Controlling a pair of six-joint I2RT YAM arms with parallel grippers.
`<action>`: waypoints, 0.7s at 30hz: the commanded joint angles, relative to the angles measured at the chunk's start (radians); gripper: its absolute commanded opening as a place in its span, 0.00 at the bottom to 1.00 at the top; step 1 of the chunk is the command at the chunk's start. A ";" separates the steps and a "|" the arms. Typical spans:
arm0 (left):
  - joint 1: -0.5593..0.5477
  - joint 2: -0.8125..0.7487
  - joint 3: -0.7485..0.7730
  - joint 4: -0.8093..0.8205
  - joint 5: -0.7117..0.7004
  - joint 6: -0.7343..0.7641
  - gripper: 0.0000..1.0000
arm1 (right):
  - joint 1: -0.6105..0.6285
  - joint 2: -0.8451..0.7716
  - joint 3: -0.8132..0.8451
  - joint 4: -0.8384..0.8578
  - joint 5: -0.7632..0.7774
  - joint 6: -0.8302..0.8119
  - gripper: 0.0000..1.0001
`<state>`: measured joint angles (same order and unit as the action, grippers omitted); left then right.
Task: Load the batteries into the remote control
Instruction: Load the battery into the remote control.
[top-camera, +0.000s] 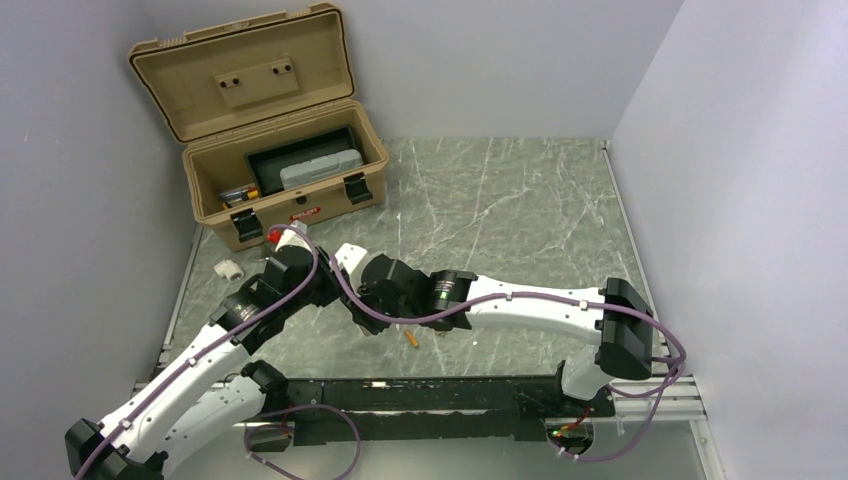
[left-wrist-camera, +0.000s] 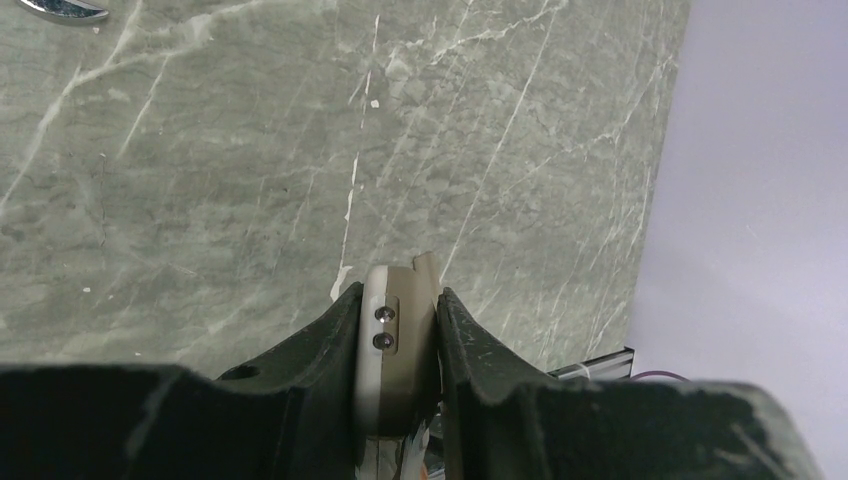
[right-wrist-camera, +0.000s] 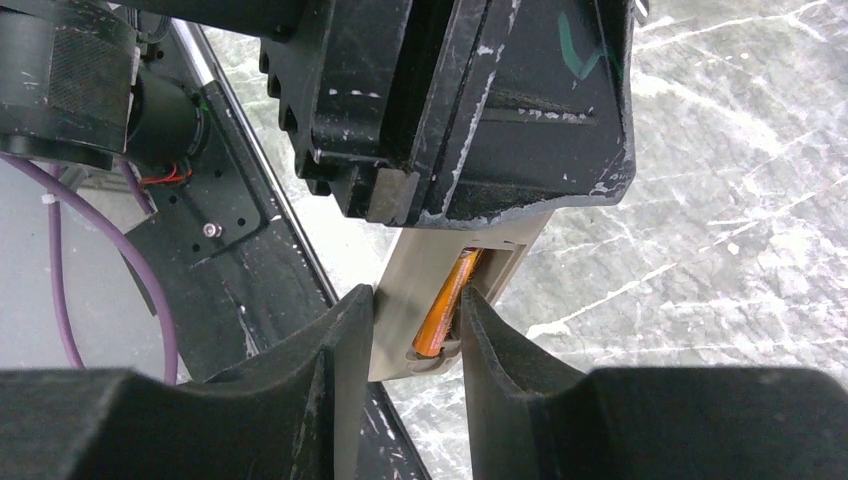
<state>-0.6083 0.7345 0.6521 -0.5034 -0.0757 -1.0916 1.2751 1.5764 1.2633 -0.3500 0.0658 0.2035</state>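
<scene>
L fingers (left-wrist-camera: 310, 370) pinched the remote control (left-wrist-camera: 395, 350) steady while R fingers (right-wrist-camera: 330, 380) straddled a battery (right-wrist-camera: 443, 310) in its recess, prob. seating it; R grip unclear.

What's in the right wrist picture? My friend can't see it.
An orange battery lies in the slot of a pale remote, with the black fingers of the right gripper either side. The left gripper holds the remote's other end above a marble table.
</scene>
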 joint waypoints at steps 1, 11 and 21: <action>-0.002 -0.015 0.033 0.025 0.030 -0.011 0.00 | 0.004 0.002 0.035 0.009 -0.008 -0.020 0.36; -0.002 -0.009 0.029 0.030 0.036 -0.017 0.00 | 0.001 -0.011 0.022 0.021 -0.006 -0.014 0.29; -0.002 -0.059 -0.053 0.073 0.043 -0.013 0.00 | 0.003 -0.065 0.039 0.006 0.013 -0.003 0.53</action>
<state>-0.6083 0.7166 0.6361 -0.5037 -0.0620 -1.0828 1.2751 1.5745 1.2633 -0.3538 0.0597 0.2024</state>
